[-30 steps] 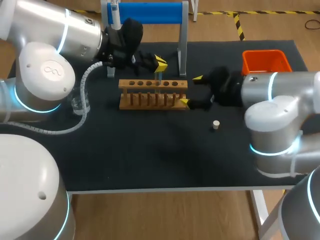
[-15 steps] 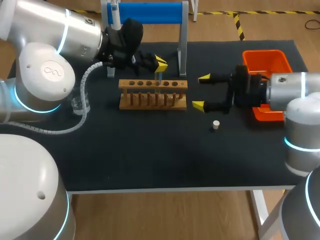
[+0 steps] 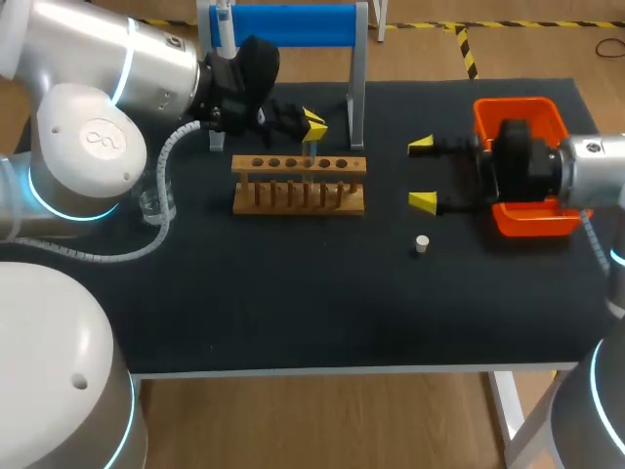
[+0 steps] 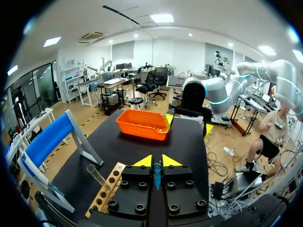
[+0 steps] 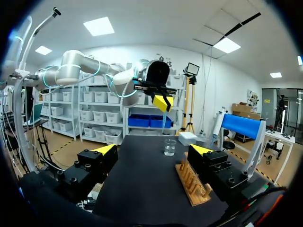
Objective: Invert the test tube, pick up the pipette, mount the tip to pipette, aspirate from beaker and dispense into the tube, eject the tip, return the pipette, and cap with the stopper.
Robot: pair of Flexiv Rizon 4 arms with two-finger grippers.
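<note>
Bench [image 3: 293, 313]: black mat, gear sits across the far half.
Rack [image 3: 298, 184]: wooden, row of holes on top, mid-bench. In the R wrist view it lies just ahead of that gripper's finger.
Orange bin [image 3: 518, 115]: far right of the bench, partly covered by the R gripper's body.
L gripper [image 3: 312, 124]: above the rack's back edge, fingers clenched on the pipette tip [image 4: 156, 176], a slim bluish piece hanging btwn the yellow tips toward the rack.
R gripper [image 3: 423, 174]: high over the mat btwn rack and bin, pointing at the rack, fingers spread wide w/ nothing in them.
Stopper [image 3: 422, 243]: small, pale, on the mat near the R gripper, not touching it.
Beaker [image 3: 156, 202]: clear glass, by the rack's left end.
Pipette [image 3: 223, 27]: hangs on the blue stand [image 3: 288, 24] behind the rack.
</note>
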